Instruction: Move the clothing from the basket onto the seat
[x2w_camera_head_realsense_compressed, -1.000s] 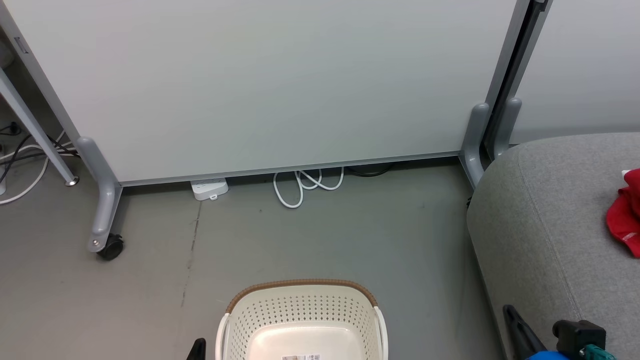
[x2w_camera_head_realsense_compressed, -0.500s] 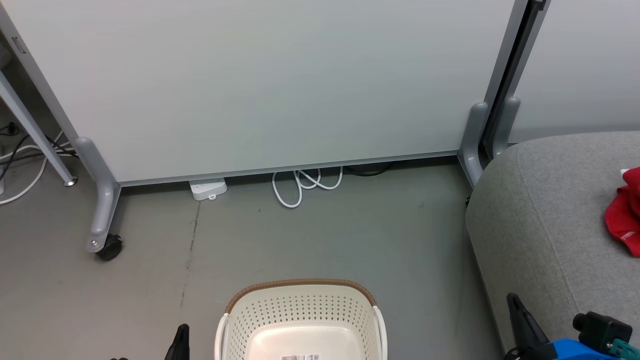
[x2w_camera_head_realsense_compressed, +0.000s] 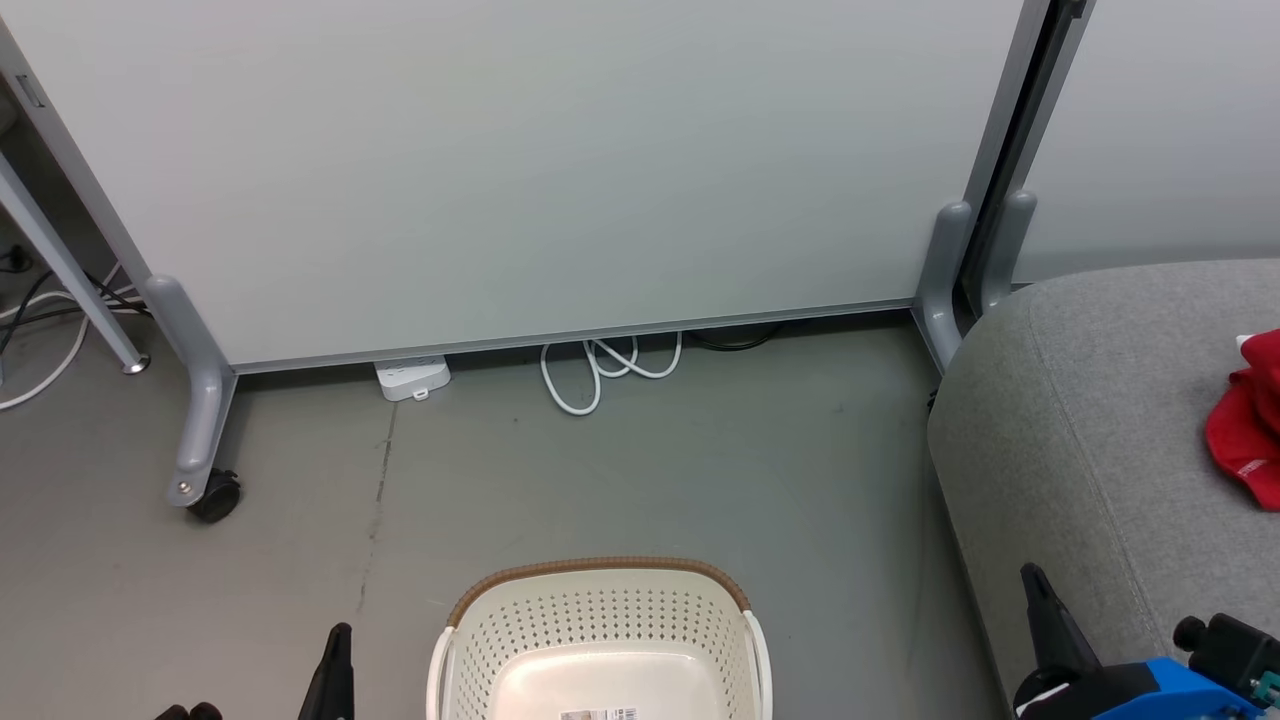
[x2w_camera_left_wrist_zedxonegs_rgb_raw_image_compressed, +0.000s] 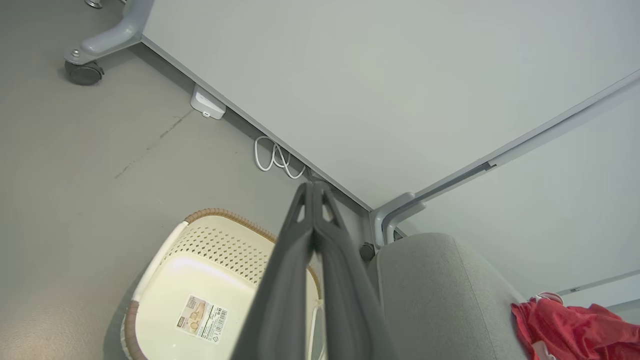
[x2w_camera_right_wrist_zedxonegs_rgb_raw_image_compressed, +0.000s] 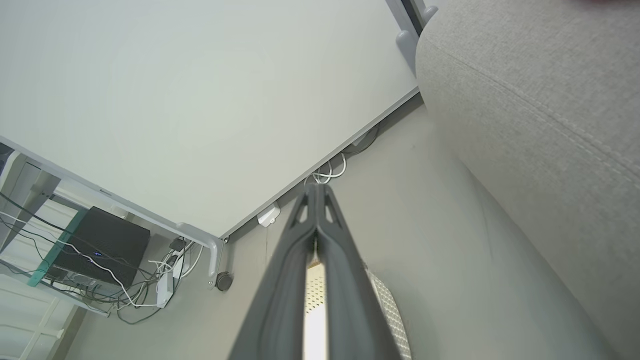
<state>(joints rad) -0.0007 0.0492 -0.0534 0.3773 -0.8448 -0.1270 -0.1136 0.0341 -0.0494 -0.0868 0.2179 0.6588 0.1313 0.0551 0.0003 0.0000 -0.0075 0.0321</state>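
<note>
the task looks all but done. the clothing (x2w_camera_head_realsense_compressed: 1245, 425) lies as a crumpled red heap with a scrap of white on top of the seat (x2w_camera_head_realsense_compressed: 1080, 440), in from its rounded edge and cut off by the right side of the head view; the left wrist view shows the same red fabric bunched on the grey cushion. the basket (x2w_camera_head_realsense_compressed: 600, 567) stands on the floor (x2w_camera_head_realsense_compressed: 700, 470) near the seat, bare floor between them, and what shows of its inside is plain cream plastic with only a printed label (x2w_camera_left_wrist_zedxonegs_rgb_raw_image_compressed: 202, 317) stuck to the bottom. no red shows in it, though its near end falls below the head view's edge and a strip is hidden behind the fingers (x2w_camera_left_wrist_zedxonegs_rgb_raw_image_compressed: 295, 280) in the left wrist view, so i judge it emptied rather than know it. the left gripper (x2w_camera_head_realsense_compressed: 337, 650) hangs to the left of the basket, outside its rim, its dark fingers pressed flat together with nothing between them. the right gripper (x2w_camera_head_realsense_compressed: 1040, 595) is low beside the seat's rounded side, likewise clenched on nothing. neither touches the clothing or the basket. what is left, by my reading, is little: a check that nothing red lies in the hidden part of the basket. behind, a pale partition (x2w_camera_head_realsense_compressed: 550, 170) on castors, a power strip (x2w_camera_head_realsense_compressed: 412, 377) and a looped white cable (x2w_camera_head_realsense_compressed: 600, 375) sit clear of the work.
</note>
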